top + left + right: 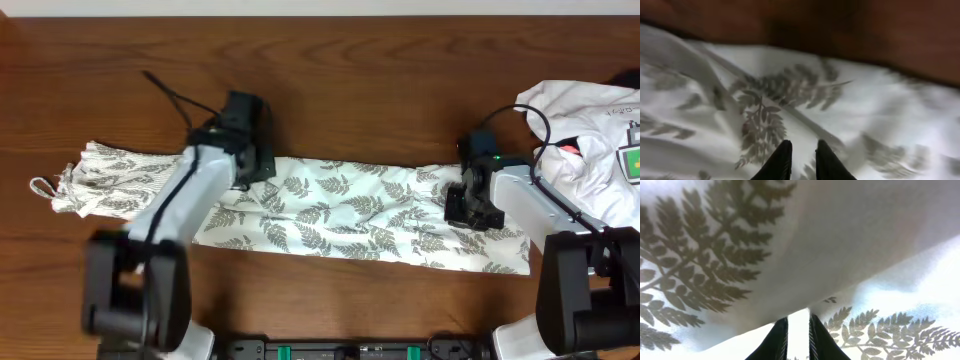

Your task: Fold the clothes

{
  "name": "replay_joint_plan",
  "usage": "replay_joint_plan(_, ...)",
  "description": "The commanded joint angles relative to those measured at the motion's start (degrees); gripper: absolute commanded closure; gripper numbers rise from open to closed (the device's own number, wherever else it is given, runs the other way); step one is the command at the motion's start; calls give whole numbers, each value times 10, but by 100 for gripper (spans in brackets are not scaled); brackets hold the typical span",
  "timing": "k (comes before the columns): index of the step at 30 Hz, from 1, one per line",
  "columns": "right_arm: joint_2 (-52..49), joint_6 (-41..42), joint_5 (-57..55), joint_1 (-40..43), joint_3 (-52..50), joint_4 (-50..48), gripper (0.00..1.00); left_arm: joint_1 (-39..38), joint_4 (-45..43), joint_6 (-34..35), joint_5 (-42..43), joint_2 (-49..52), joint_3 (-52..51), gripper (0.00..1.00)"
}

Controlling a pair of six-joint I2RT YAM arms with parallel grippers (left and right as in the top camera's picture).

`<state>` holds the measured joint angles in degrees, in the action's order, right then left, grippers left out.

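The clothes [340,215] are a white garment printed with grey-green fern leaves, lying as a long crumpled strip across the wooden table [350,80]. My left gripper [252,170] is above the strip's far edge, left of its middle. In the left wrist view its fingers [803,144] stand almost together with the blurred cloth [765,100] in the narrow gap. My right gripper [462,210] sits on the strip's right part. Its fingers [797,320] stand slightly apart, and a raised fold of the garment [840,240] hangs over them.
A plain white garment [585,130] with a small green-and-yellow tag [632,160] is heaped at the table's far right. A black cable [170,95] runs behind the left arm. Both arm bases stand at the front edge.
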<state>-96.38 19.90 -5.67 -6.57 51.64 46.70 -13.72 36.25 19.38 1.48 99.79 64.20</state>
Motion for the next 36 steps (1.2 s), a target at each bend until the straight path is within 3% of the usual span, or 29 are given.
replay_joint_plan(1,-3,-7,-5,6,-1,3,86,2,12,-11,-7,39,-5,81)
replay_joint_plan(14,-3,-7,-5,6,-1,2,85,45,27,-11,-37,88,-14,80)
replay_joint_plan(21,-3,-3,0,11,-1,4,82,47,18,-11,-37,88,-14,75)
replay_joint_plan(28,-3,0,45,72,-1,1,79,47,12,-11,-37,88,-14,73)
replay_joint_plan(36,-3,-56,90,189,-1,4,44,47,12,-11,-37,88,-14,73)
